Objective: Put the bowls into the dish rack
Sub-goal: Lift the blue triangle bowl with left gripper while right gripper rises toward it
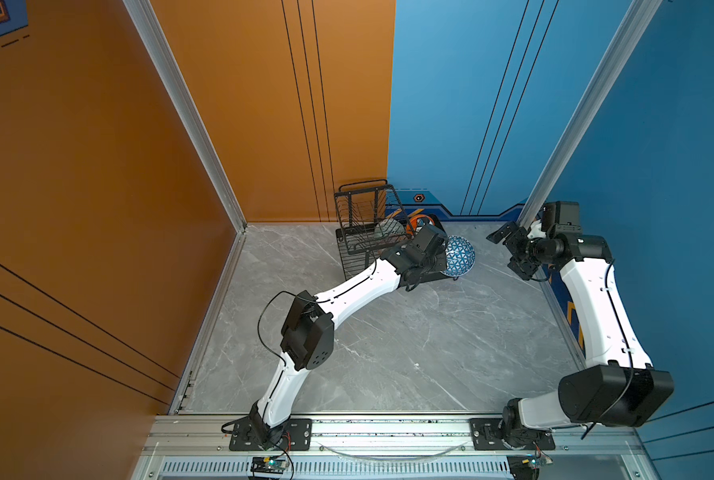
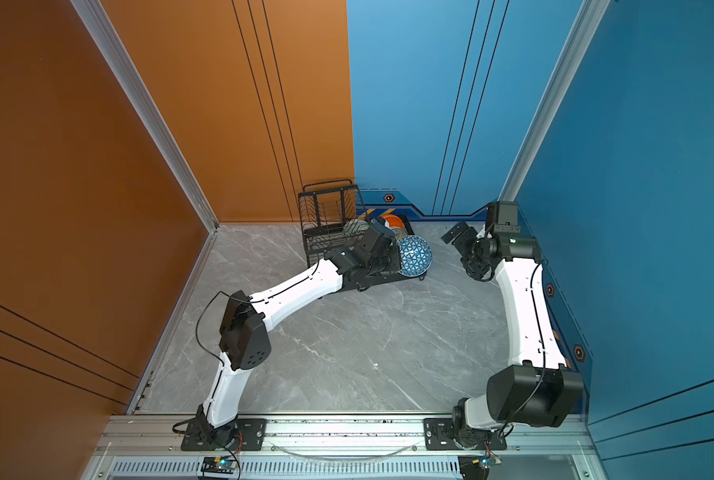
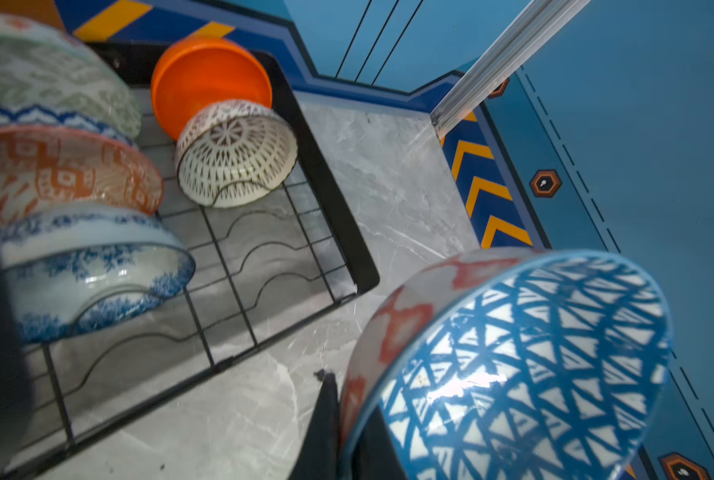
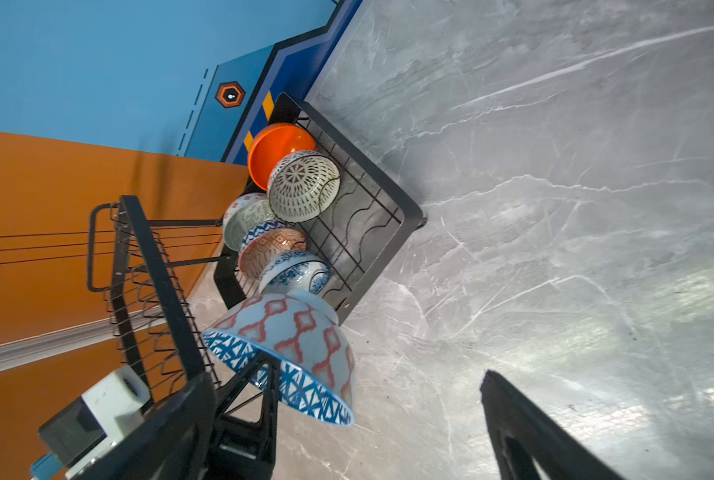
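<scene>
Right now my left gripper (image 4: 270,376) is clamped on the rim of the blue-white triangle bowl (image 3: 513,374), one finger inside and one outside. The left wrist view shows that pinch plainly. In both top views my own wrist hides it, leaving only the bowl's glossy triangle-patterned interior. Both wrist views also show its outer wall, pale with a red diamond lattice. The bowl is tipped on its side, just beside a corner of the dish rack (image 3: 330,187) and outside the tray.

Inside the black wire tray, five round glazed bowls stand on edge in two rows. The plain orange bowl (image 3: 209,70) and white-black lattice bowl (image 3: 238,153) make one. The pale green bowl (image 3: 43,79), orange-white diamond bowl (image 3: 64,170) and blue-white floral bowl (image 3: 93,274) make the other.

My right gripper (image 1: 511,252) hangs well apart, its jaws spread and empty, above the grey marbled table (image 1: 388,353).
</scene>
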